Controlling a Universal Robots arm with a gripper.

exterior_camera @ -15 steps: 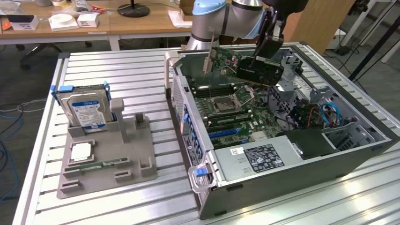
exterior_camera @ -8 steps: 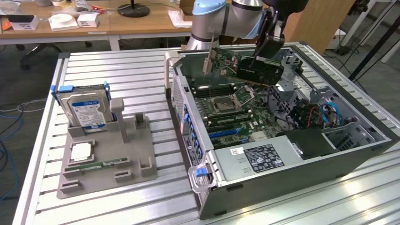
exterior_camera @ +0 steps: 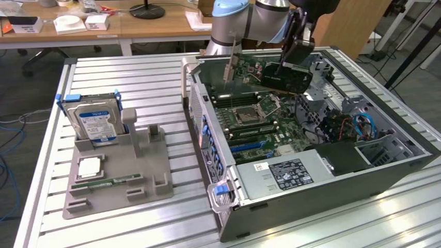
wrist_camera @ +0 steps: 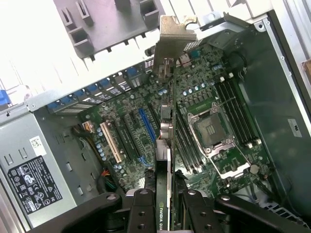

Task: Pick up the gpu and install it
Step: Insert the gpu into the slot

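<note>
The gpu, a flat black card with a silver bracket at one end, hangs in the air over the open computer case, above the motherboard. My gripper holds its upper edge. In the wrist view the gpu appears edge-on, clamped between the black fingers, with my gripper centred over it. Its bracket points toward the case's rear wall. Beneath the card lie the expansion slots, one blue and one white; the card is clear of them.
A grey fixture tray at the exterior view's left holds a silver hard drive and a green memory stick. Inside the case are the CPU socket, a power supply and blue cables. Desks stand behind the table.
</note>
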